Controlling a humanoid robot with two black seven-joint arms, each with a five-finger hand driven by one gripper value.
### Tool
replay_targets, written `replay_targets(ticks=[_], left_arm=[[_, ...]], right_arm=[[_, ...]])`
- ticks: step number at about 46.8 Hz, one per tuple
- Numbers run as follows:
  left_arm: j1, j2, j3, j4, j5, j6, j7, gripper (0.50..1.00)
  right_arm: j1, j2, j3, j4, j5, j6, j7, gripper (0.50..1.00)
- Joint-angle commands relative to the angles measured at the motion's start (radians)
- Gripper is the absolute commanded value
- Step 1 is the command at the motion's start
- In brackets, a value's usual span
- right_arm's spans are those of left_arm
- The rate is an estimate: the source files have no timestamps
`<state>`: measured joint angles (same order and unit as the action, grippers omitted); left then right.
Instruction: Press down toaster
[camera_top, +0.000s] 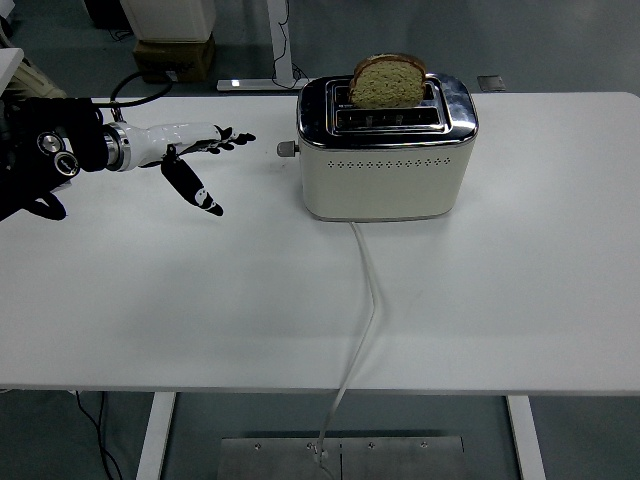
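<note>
A cream toaster (385, 165) with a chrome top stands at the back middle of the white table (200, 300). A slice of brown bread (388, 82) sticks up out of its rear slot. The lever knob (287, 149) juts from the toaster's left end, in its raised position. My left hand (205, 155) reaches in from the left, turned edge-on, fingers stretched toward the knob and thumb hanging down. The fingertips are a short gap left of the knob, not touching it. It holds nothing.
The toaster's white cord (365, 300) runs from its front down over the table's near edge. A cardboard box (172, 55) sits on the floor beyond the table's far left. A black cable (140, 85) loops behind my left arm.
</note>
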<state>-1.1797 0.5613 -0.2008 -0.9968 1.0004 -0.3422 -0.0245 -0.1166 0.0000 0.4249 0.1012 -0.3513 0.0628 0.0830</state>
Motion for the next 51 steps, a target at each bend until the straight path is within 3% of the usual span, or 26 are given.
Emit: replay_targets(ticks=[1, 20, 51], left_arm=[[0.000, -0.007, 0.000, 0.001, 0.000, 0.002, -0.002, 1.000], [0.000, -0.063, -0.002, 0.036, -0.009, 0.006, -0.002, 1.000], [0.008, -0.092, -0.002, 0.047, -0.019, 0.011, -0.002, 1.000]], right_arm=[[0.000, 0.000, 0.000, 0.000, 0.000, 0.000, 0.000, 1.000], [0.000, 0.000, 0.000, -0.001, 0.000, 0.000, 0.000, 1.000], [0.000, 0.000, 0.000, 0.000, 0.000, 0.000, 0.000, 1.000]])
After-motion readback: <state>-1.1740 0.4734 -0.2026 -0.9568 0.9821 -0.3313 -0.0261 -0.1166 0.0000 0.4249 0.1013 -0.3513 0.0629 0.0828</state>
